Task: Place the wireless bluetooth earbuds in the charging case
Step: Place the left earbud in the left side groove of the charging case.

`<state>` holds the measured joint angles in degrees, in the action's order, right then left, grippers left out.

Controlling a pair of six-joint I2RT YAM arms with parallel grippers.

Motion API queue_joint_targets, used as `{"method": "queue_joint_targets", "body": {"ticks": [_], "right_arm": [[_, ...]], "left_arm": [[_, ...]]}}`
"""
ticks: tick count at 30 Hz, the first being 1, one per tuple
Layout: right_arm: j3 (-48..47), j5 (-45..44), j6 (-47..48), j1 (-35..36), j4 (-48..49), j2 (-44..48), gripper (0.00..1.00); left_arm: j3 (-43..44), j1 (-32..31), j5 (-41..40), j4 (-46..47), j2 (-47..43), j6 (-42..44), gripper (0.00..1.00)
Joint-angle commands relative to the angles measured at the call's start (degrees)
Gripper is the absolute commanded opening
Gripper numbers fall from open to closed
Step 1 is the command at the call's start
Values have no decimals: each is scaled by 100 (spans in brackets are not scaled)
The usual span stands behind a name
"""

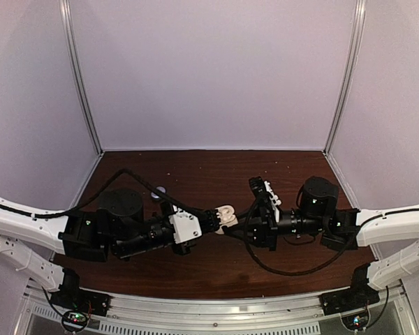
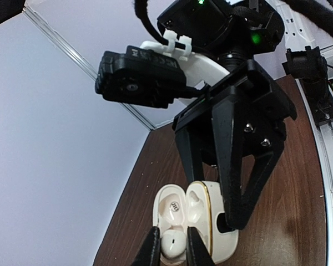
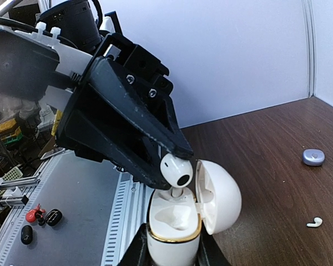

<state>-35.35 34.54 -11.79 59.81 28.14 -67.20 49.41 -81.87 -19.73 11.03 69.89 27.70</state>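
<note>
White earbud (image 3: 176, 170) pinched between left fingers (image 2: 151, 249), over open case (image 3: 173, 227).

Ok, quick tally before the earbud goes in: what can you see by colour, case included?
White earbuds: 2, one in the left tool, one on the table
Purple rounded object: 1, on the table
White case: 1, open, in the right tool
Total: 4

White shells on the left arm (image 1: 28, 220) and right arm (image 1: 398, 225), black motor housings nearer the wrists, tiny green lights (image 2: 256, 37) glowing. Black cables (image 1: 119, 174) run along both. Left gripper (image 3: 172, 166): matte black, wedge-shaped, silver screws (image 3: 130, 79).
</note>
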Motion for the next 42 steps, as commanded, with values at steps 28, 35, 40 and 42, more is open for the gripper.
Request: {"method": "queue_joint_targets", "body": {"ticks": [28, 35, 40, 42], "right_arm": [[22, 271, 330, -172, 378, 236, 0], [239, -35, 607, -170, 275, 449, 0], [281, -155, 986, -172, 104, 616, 0], [267, -306, 1043, -172, -22, 703, 0]], "left_arm": [[350, -93, 575, -724, -110, -562, 31], [38, -85, 779, -382, -759, -868, 34], [-40, 165, 708, -394, -992, -1394, 39], [-6, 561, 822, -538, -998, -1874, 41]]}}
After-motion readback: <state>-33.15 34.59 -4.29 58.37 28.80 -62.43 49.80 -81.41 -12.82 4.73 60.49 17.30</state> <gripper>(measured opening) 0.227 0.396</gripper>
